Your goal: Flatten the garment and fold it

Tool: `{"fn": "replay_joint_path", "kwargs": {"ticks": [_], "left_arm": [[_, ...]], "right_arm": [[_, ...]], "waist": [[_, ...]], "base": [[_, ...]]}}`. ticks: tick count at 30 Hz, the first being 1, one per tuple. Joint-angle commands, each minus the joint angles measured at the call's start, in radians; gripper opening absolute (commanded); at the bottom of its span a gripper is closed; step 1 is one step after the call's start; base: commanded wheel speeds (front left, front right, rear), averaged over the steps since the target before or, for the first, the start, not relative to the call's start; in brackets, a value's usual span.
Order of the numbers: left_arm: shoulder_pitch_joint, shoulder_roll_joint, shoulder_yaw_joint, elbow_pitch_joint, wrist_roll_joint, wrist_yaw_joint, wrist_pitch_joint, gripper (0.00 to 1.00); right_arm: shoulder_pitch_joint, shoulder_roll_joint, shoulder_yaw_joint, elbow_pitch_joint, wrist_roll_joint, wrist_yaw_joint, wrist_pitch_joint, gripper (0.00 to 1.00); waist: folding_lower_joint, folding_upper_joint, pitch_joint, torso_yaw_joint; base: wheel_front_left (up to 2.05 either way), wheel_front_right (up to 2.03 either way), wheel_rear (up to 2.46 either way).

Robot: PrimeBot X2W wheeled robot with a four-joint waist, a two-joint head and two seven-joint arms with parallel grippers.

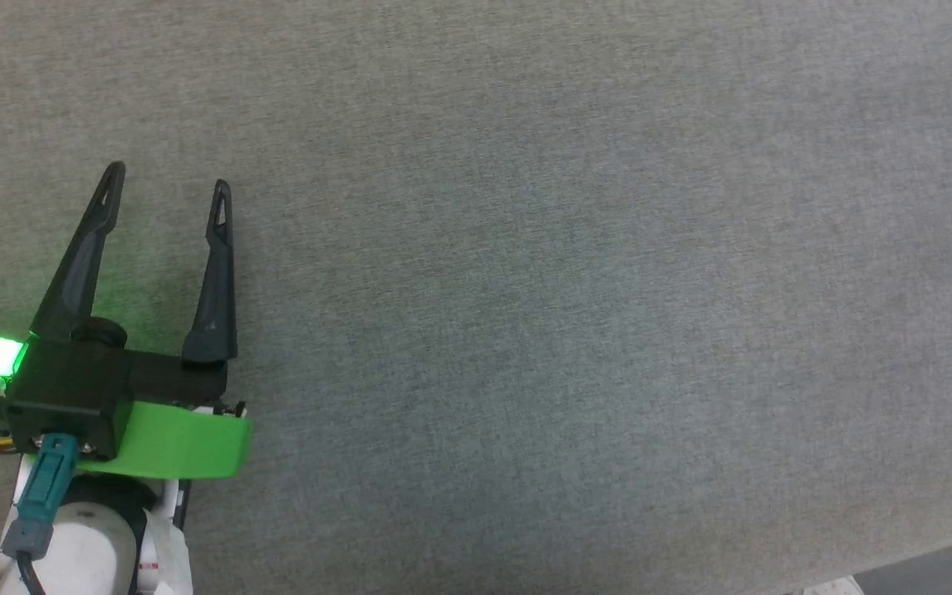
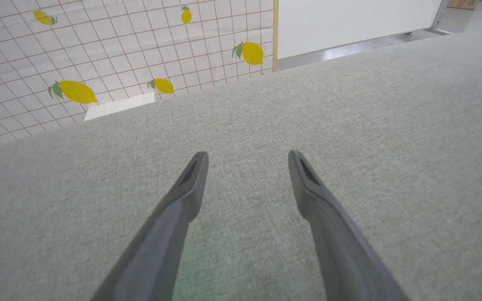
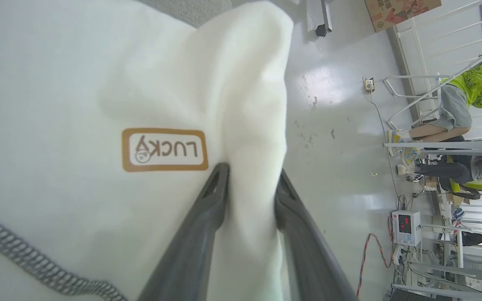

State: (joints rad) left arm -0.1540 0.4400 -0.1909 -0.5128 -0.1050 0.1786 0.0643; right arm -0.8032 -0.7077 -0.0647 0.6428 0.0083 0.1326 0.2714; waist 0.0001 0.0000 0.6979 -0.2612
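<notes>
Currently the white thin long-sleeved shirt [image 3: 98, 83] w/ dark grey seam stitching is bunched at the right gripper [image 3: 252, 168] — its fingers are opening around a thick fold beside the brown-framed "LUCKY" label [image 3: 164, 149], room floor behind. The left gripper [image 1: 168, 178] hovers over the grey fabric-covered counter [image 1: 567, 289], fingers spread, holding nothing. Imo: lay it mid-counter, regrip one layer at a seam — not a wad — & pull corners apart w/ both arms.
</notes>
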Motion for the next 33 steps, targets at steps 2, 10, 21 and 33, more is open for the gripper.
{"fn": "replay_joint_path", "kwargs": {"ticks": [2, 10, 21, 33], "left_arm": [[-0.028, 0.0, -0.001, -0.002, 0.001, 0.008, -0.017, 1.0], [-0.037, -0.034, 0.011, 0.025, -0.043, 0.018, -0.103, 1.0], [-0.003, -0.095, 0.026, 0.139, -0.126, 0.034, -0.192, 1.0], [0.055, -0.13, -0.002, 0.261, -0.149, 0.03, -0.271, 1.0]], "right_arm": [[-0.029, -0.003, -0.001, 0.028, -0.016, -0.002, -0.016, 1.0], [-0.064, -0.004, 0.01, 0.107, -0.022, -0.002, -0.061, 1.0], [-0.011, 0.007, 0.009, 0.152, 0.007, -0.002, -0.107, 1.0], [0.186, 0.073, -0.063, 0.031, 0.068, -0.002, -0.22, 1.0]], "waist": [[-0.0001, 0.0, -0.005, 0.01], [-0.0001, 0.0, -0.032, 0.026], [-0.0001, 0.0, -0.166, 0.07], [-0.0001, 0.0, -0.367, 0.152]], "base": [[0.0, 0.0, 0.0], [0.0, 0.0, 0.0], [0.0, 0.0, 0.0], [0.0, 0.0, 0.0]]}}
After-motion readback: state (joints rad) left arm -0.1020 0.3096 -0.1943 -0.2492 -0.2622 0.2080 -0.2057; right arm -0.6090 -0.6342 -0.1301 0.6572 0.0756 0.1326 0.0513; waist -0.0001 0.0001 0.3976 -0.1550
